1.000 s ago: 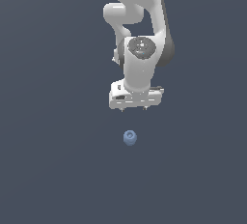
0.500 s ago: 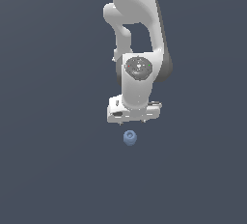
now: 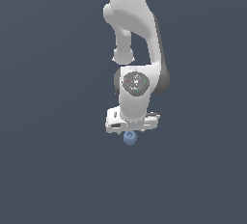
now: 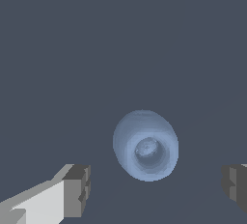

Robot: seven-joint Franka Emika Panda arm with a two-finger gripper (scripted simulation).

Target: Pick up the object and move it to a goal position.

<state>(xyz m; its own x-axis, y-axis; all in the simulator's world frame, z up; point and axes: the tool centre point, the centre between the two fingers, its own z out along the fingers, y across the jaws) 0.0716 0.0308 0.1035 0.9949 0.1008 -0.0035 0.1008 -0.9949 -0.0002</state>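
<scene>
Exterior view: your white arm (image 3: 135, 35) reaches down from the top of the frame over a plain dark grey floor (image 3: 48, 170), and its gripper (image 3: 131, 132) hangs directly over the light-blue ball (image 3: 129, 138), whose upper part is visible just below the gripper body. Wrist view, read from one finger to the other: you see one grey finger pad (image 4: 77, 190), then the ball with its dimpled top facing the camera, then the second pad at the opposite edge. Your gripper stands wide, both pads well clear of the ball, which rests on the floor between them.
</scene>
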